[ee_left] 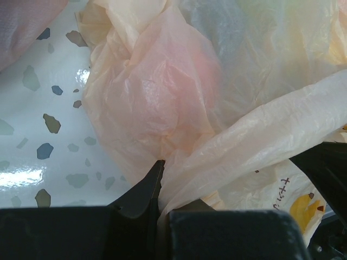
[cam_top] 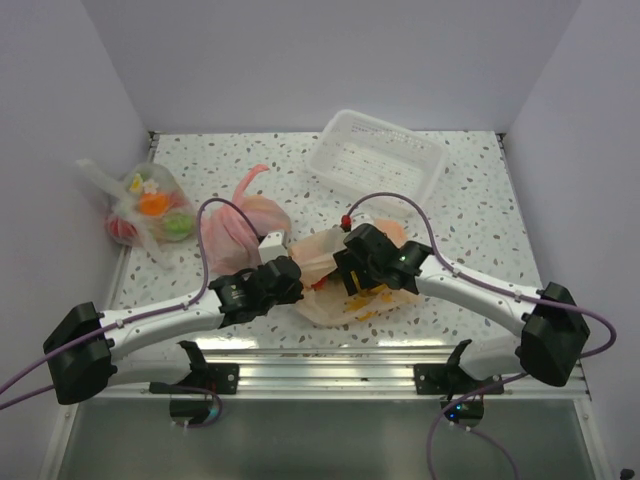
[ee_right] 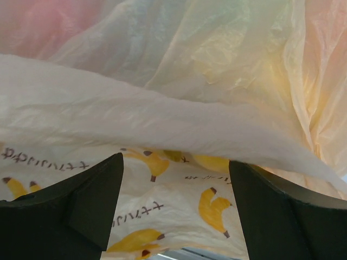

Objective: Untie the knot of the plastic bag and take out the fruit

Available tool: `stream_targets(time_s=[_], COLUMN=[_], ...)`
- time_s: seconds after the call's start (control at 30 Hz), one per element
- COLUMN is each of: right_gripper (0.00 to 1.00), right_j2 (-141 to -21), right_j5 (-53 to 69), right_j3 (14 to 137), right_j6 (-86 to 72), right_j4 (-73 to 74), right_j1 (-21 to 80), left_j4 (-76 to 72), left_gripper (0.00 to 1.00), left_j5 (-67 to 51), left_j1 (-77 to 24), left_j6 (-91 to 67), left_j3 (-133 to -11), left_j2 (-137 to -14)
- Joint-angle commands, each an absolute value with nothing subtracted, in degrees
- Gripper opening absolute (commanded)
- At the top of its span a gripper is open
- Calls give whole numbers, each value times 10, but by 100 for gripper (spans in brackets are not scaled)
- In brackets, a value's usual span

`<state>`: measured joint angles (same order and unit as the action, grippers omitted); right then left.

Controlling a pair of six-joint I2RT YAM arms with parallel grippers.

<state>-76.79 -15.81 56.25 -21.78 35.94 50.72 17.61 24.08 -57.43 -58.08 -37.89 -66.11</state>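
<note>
Pinching a fold of the plastic bag [ee_left: 162,108] is my left claw [cam_top: 297,277]. My right claw [ee_right: 174,162] is spread wide over it.

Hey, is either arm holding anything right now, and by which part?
The left gripper looks shut on the plastic bag, pinching a loose fold of its film. The right gripper is open with the bag between its fingers, gripping nothing.

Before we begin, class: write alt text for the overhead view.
Two robot arms reach inward from the near edge, left gripper and right gripper meeting on a peach plastic bag on a speckled table. Behind sit a pink bag, a filled clear bag far left, and a clear tray.
</note>
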Motion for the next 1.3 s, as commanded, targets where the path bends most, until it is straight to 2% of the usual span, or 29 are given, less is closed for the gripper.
stream_targets(time_s=[0.0, 0.33, 0.47, 0.63, 0.9, 1.2, 1.27], right_gripper=[83, 96, 99, 97, 88, 90, 83], right_j2=[-777, -795, -820, -836, -776, -793, -787], right_j5=[-192, -159, -164, -205, -257, -224, -209], right_j3=[534, 499, 496, 483, 443, 439, 432], right_j6=[-207, -204, -203, -225, -251, -262, -261], right_j4=[303, 232, 220, 223, 236, 236, 217], right_j1=[481, 428, 426, 422, 407, 402, 401], left_j4=[169, 166, 164, 164, 165, 165, 166], left_gripper=[6, 5, 6, 6, 6, 7, 7], left_j5=[257, 253, 250, 250, 250, 248, 249], left_j1=[-577, -577, -577, -577, -577, -580, -582], left_j6=[-586, -583, -581, -581, -580, -578, -578], left_j3=[-401, -397, -397, -396, -393, -397, -397], left_j2=[-649, -649, -650, -653, -656, -657, -657])
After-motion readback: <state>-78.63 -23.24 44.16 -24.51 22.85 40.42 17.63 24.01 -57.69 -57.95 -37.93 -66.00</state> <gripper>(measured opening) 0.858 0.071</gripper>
